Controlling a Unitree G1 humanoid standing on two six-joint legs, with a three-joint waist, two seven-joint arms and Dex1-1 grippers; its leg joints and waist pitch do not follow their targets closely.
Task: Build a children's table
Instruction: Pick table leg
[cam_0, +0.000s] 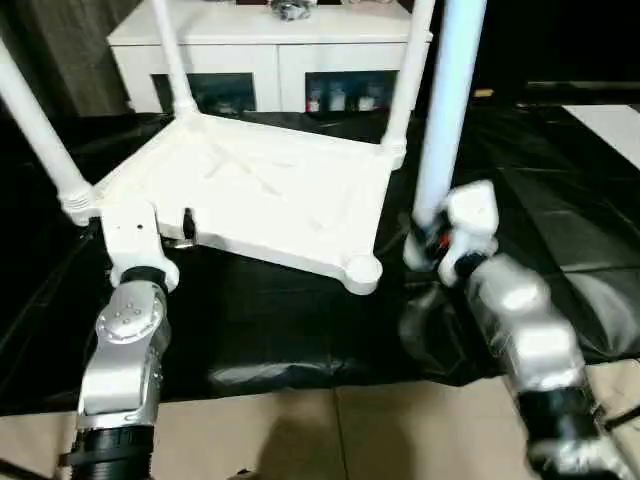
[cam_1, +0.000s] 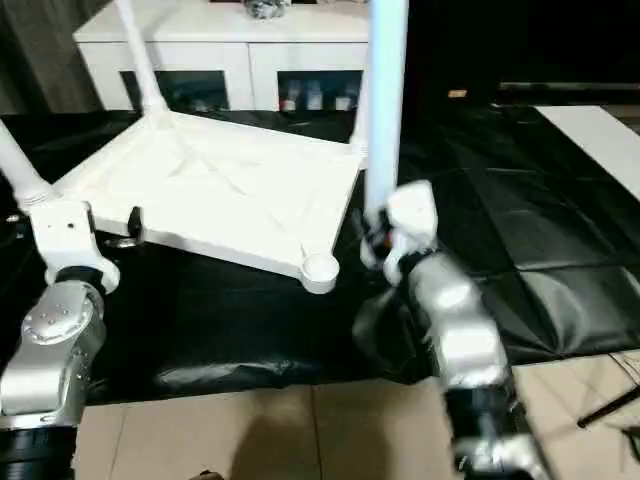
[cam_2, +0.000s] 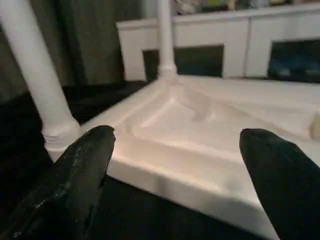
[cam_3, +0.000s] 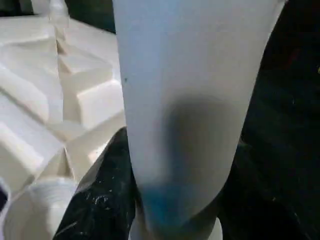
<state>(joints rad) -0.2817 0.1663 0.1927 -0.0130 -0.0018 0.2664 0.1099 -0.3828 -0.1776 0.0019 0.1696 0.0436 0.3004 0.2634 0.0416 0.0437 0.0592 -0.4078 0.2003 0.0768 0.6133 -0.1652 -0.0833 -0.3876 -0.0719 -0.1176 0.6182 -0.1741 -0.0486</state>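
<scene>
The children's table top (cam_0: 255, 195) lies upside down on black sheeting (cam_0: 300, 320) spread over a work table, ribs facing up, with tan floor tiles (cam_0: 300, 430) showing at the near edge of the sheeting. Behind it stands a white cabinet (cam_0: 270, 45) with dark glass doors, and a flat white board (cam_0: 610, 125) lies at the far right of the sheeting.

Three legs stand in corner sockets: one at the near left corner (cam_0: 40, 130), one at the far left (cam_0: 172, 60), one at the far right (cam_0: 405, 80). The near right socket (cam_0: 362, 272) is open and bare. A fourth leg (cam_0: 448, 110) stands upright just right of the top's right edge, held by the right end effector (cam_0: 432, 240).

The head views show all four corners at once. The right wrist view adds the grip itself: the fourth leg fills the space between the black fingers (cam_3: 102, 195), which are clamped on it near its lower end, with a threaded socket rim (cam_3: 35, 207) close beside. The left wrist view shows the left end effector (cam_2: 175, 165) with its fingers (cam_2: 82, 170) spread wide apart, holding nothing, facing the top's near edge beside the near left leg (cam_2: 37, 75).
</scene>
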